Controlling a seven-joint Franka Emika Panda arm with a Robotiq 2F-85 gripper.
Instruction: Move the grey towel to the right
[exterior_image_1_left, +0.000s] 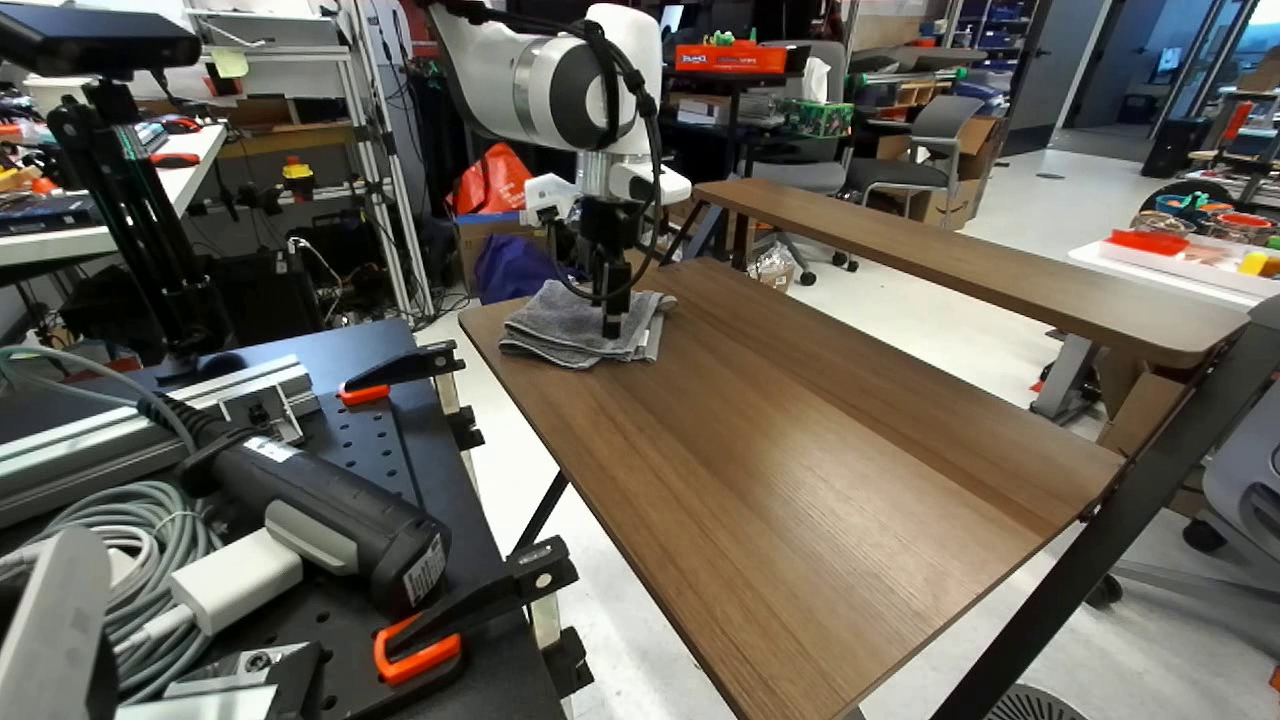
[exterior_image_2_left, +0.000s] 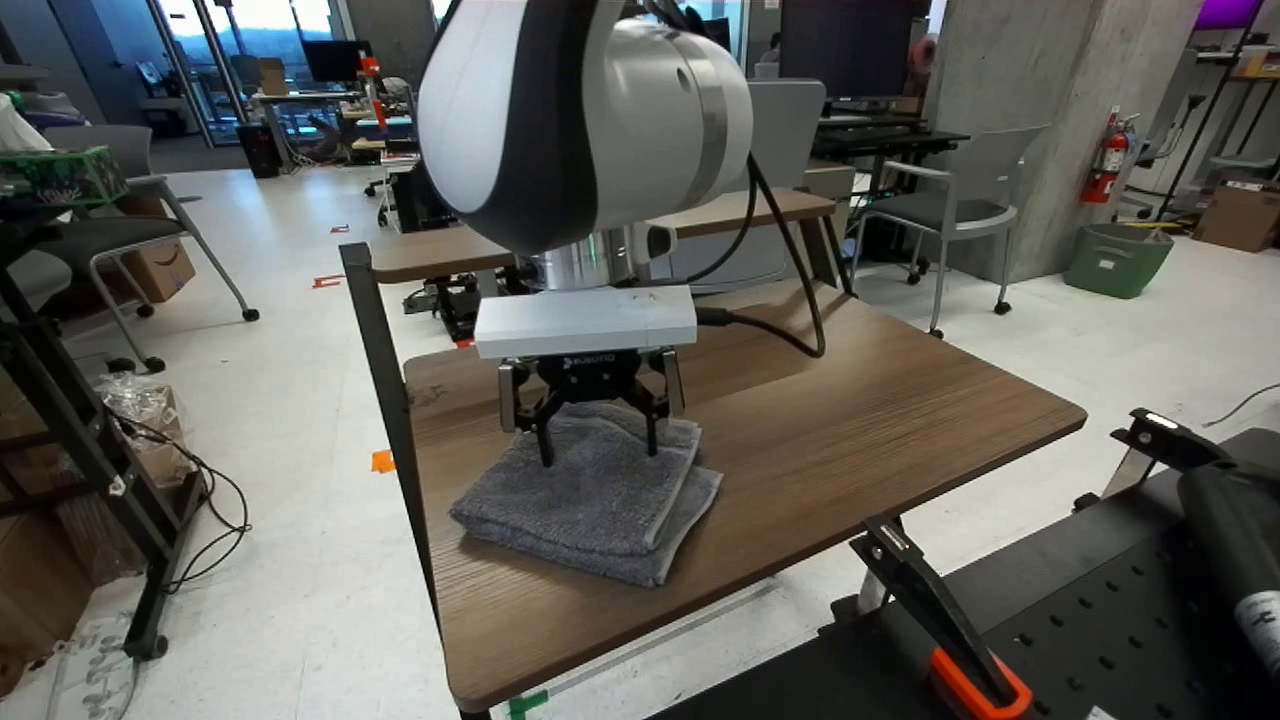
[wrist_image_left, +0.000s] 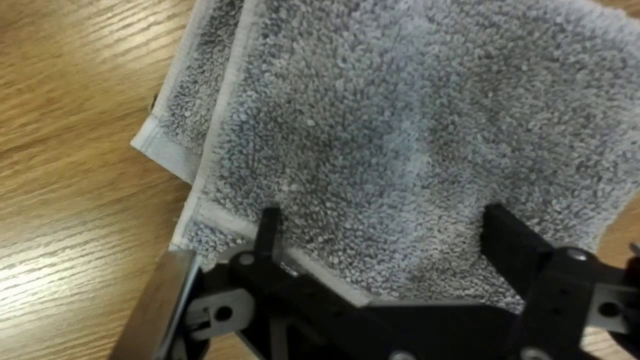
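We see the gripper (exterior_image_2_left: 599, 455) with its fingers (exterior_image_2_left: 546, 452) spread wide over the grey towel (exterior_image_2_left: 600, 505), which lies folded beneath; whether they touch, we cannot tell. Close by the gripper, two edges of the wooden table (exterior_image_1_left: 850, 500) pass near the towel; away from them, the top runs long and broad. We read no lettering on the gripper's body; labels (exterior_image_1_left: 425, 570) on a black device (exterior_image_1_left: 335, 510) are too small.

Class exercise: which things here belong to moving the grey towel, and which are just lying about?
Belong to the job:
grey towel
end effector
wooden table

Just lying about:
coiled grey cable
orange-red bag
green bin
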